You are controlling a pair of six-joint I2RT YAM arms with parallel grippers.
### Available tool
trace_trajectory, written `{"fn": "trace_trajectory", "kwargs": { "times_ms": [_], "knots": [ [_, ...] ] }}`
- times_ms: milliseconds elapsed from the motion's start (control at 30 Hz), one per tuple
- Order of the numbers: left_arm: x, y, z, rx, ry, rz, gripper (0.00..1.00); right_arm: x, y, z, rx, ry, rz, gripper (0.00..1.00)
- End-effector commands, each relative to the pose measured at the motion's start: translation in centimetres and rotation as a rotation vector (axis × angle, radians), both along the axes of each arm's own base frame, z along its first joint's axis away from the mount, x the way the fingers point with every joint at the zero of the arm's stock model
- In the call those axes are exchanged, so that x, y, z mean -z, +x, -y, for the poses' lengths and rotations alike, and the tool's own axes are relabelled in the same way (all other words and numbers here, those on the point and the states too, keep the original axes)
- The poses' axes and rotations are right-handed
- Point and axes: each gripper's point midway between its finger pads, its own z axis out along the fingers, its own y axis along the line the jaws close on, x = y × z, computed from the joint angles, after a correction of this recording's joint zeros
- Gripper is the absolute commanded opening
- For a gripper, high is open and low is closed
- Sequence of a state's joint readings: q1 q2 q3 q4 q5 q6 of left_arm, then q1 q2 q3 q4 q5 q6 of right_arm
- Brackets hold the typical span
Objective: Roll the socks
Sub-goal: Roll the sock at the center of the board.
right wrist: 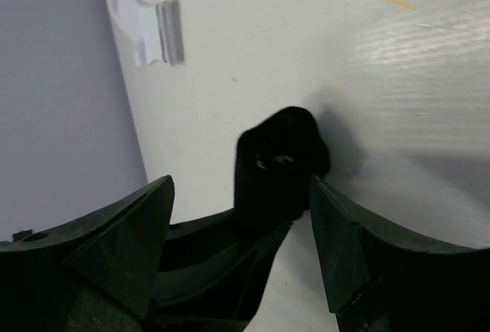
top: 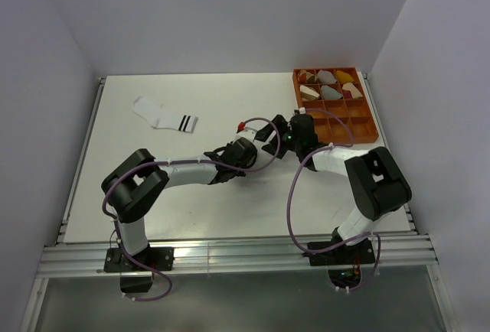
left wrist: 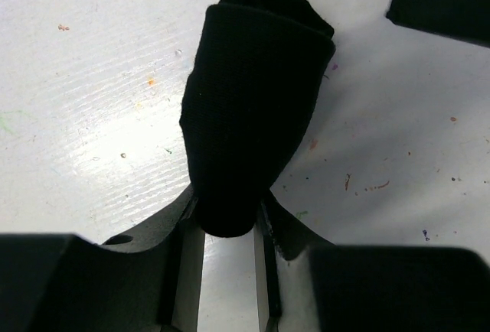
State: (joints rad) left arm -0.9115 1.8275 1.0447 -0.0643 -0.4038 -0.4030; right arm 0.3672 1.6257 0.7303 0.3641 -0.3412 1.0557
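The black sock is a compact roll lying on the white table. My left gripper is shut on its near end. In the right wrist view the black sock sits between the spread fingers of my right gripper, which is open, its right finger close beside the roll. From above, both grippers meet mid-table, left gripper and right gripper, and they hide the black sock. The white sock with black cuff stripes lies flat at the far left, also in view as the white sock.
An orange compartment tray holding several rolled bundles stands at the back right, just behind the right gripper. The enclosure's walls rise round the table. A purple cable loops off the right arm.
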Motion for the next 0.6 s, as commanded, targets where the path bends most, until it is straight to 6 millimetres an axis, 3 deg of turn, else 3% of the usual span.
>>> {"fn": "trace_trajectory", "kwargs": {
  "times_ms": [0, 300, 567],
  "knots": [
    [0.2, -0.6, 0.5, 0.012, 0.003, -0.035, 0.0, -2.0, 0.6, -1.7, -0.048, 0.057, 0.11, 0.78],
    [0.3, -0.6, 0.5, -0.01, 0.001, -0.045, 0.0, 0.9, -0.8, -3.6, -0.057, 0.038, 0.034, 0.74],
    [0.3, -0.5, 0.4, -0.023, -0.002, -0.049, 0.0, 3.0, -1.5, -3.4, -0.038, 0.043, -0.006, 0.62]
  ]
}}
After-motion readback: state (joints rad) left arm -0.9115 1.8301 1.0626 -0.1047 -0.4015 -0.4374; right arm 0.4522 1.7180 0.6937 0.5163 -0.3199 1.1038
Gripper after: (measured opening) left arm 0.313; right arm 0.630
